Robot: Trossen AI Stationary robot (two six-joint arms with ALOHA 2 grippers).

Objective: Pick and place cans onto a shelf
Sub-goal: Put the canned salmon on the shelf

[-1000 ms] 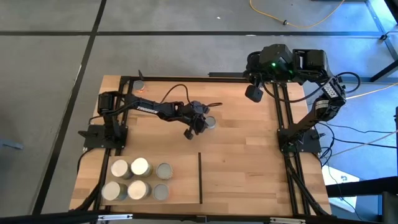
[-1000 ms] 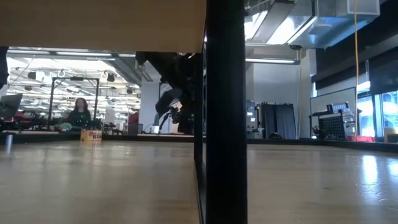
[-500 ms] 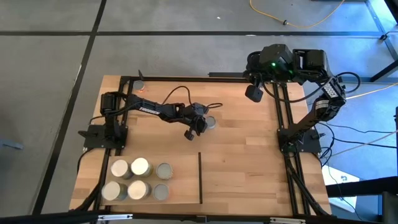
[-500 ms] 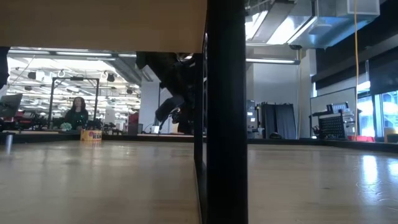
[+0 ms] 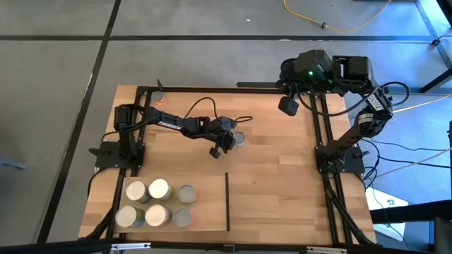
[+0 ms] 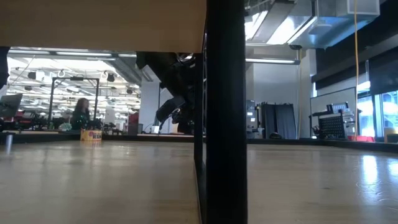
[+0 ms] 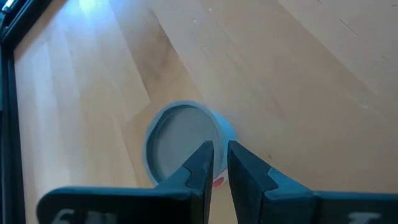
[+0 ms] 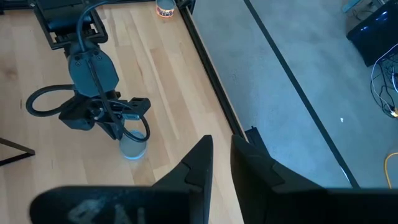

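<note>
six cans (image 5: pixel 157 203) stand near the tabletop's (image 5: pixel 275 183) front left corner. the left gripper (image 7: pixel 216 163), fingers nearly closed and holding nothing, hovers over a seventh can (image 5: pixel 239 138) mid-table. right gripper (image 8: pixel 219 163) waits, empty.

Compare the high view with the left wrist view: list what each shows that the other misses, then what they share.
Only the high view: six cans grouped near the left front corner of the table, a thin black strip, and the right gripper parked over the table's back edge, right of centre.

Only the left wrist view: the left gripper close up, fingers nearly together above the can's rim, not around it.

Both: the lone grey-topped can on the wood mid-table.
</note>
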